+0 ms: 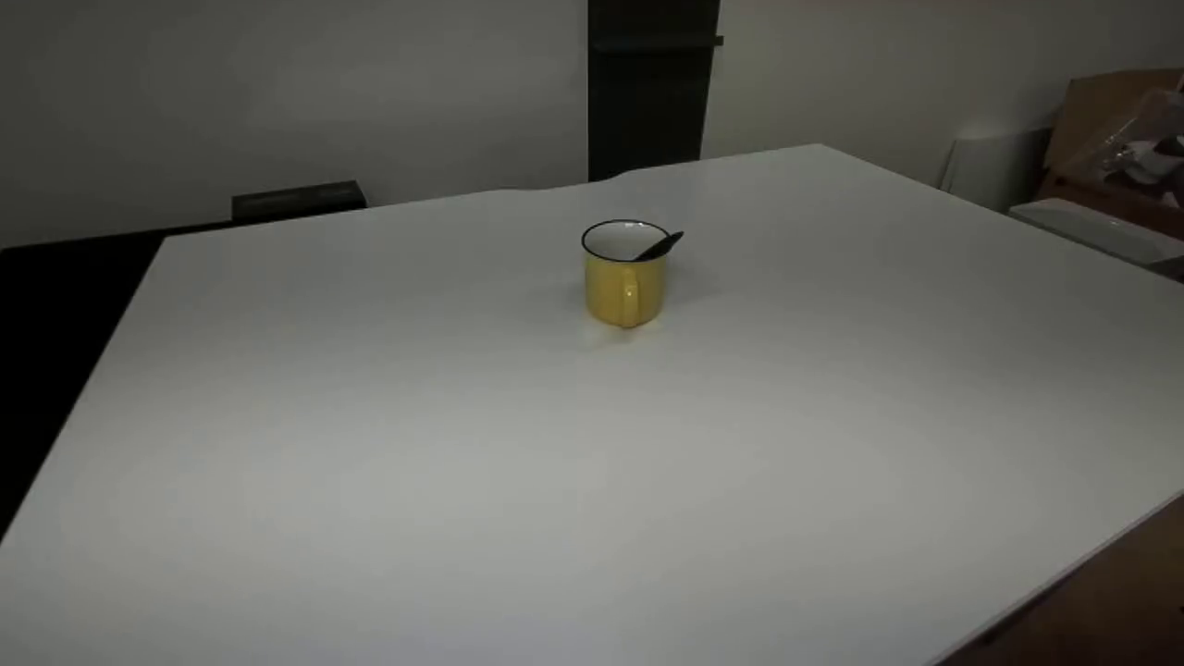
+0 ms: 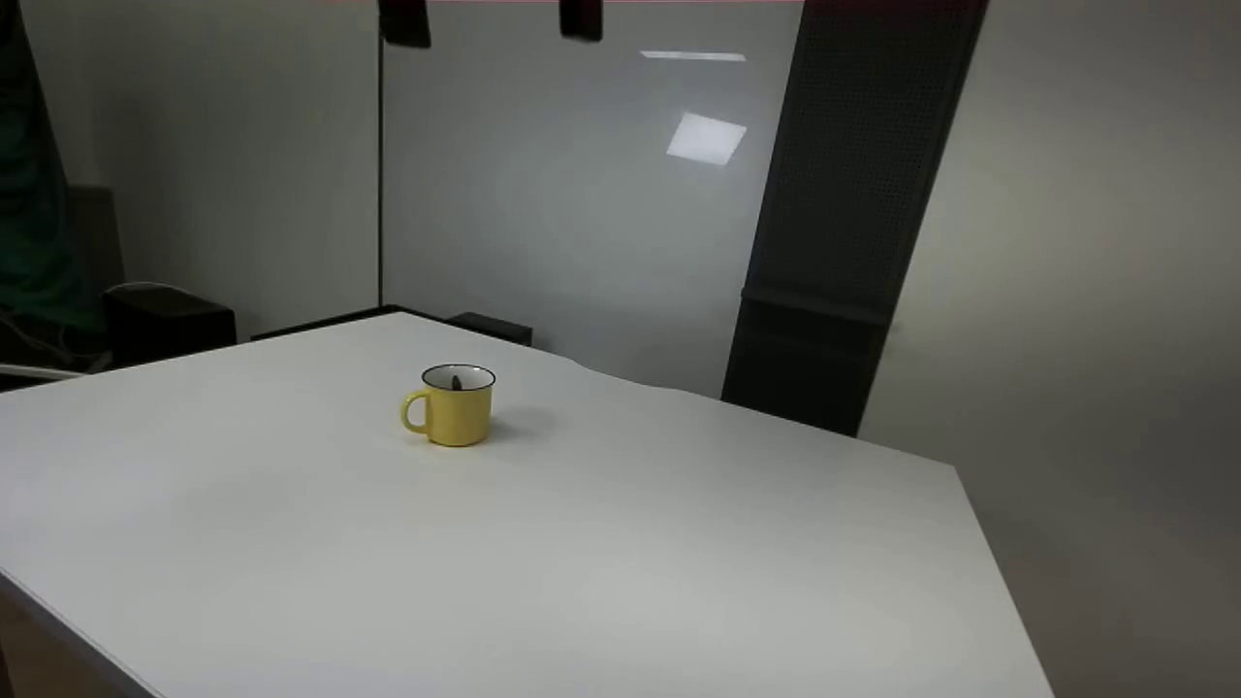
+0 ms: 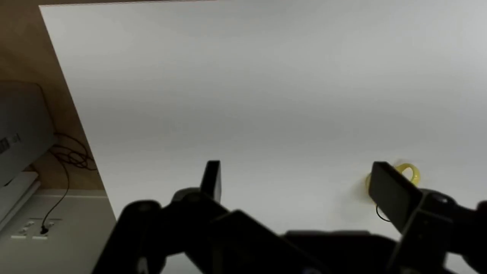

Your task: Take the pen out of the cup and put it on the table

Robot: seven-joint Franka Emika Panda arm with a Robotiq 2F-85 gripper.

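Note:
The yellow cup (image 1: 604, 291) stands upright on the white table (image 1: 592, 462), with a dark rim and a pale inside. In an exterior view the dark pen (image 1: 662, 245) leans in it, its end sticking out over the rim. In an exterior view only a short dark piece of the pen (image 2: 457, 383) shows inside the cup (image 2: 462, 417). My gripper (image 3: 296, 163) is open and empty, high above the table. Its fingertips (image 2: 494, 29) show at the top of an exterior view. In the wrist view one finger covers most of the cup (image 3: 415, 177) and the pen is hidden.
A wall and a dark panel (image 1: 652, 92) stand behind the table. A cardboard box (image 1: 1110, 116) with plastic-wrapped things is beyond one side. In the wrist view, a grey device (image 3: 23, 129) and loose cables (image 3: 74, 156) lie beyond the table's edge.

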